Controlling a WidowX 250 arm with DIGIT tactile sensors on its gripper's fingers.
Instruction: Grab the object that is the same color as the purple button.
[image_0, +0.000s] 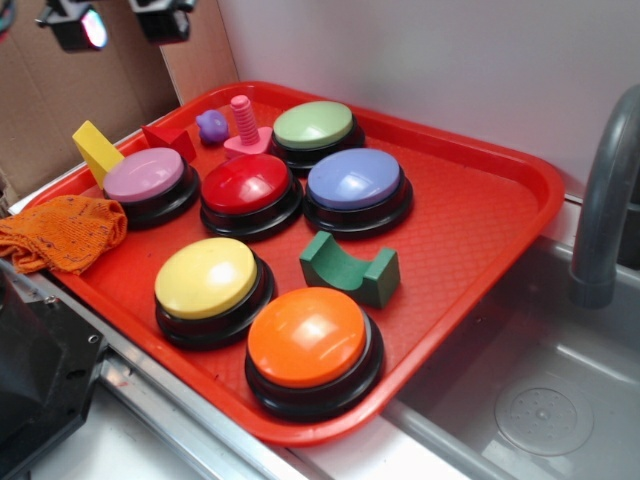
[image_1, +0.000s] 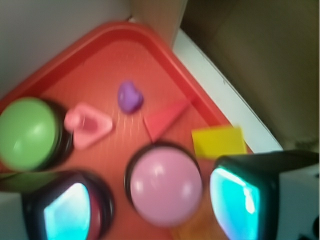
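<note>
Tray (image_0: 500, 215): red, holds all buttons and toys.
Green button (image_0: 313, 126): far row, just beside pink screw (image_0: 243, 122).
Red button (image_0: 246, 185): between lilac button (image_0: 146, 175) and the periwinkle one.
Yellow button (image_0: 206, 278): near row, beside orange button (image_0: 306, 337).
Green arch block (image_0: 350, 268): right of yellow button.
Red wedge (image_0: 170, 138), yellow block (image_0: 97, 151): far left corner.
Orange cloth (image_0: 60, 232): over tray's left edge.
Sink (image_0: 540, 400), faucet (image_0: 605, 190): right of tray.

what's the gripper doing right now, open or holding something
Gripper: open, holding nothing, above the pink button, short of the small purple toy.
</note>
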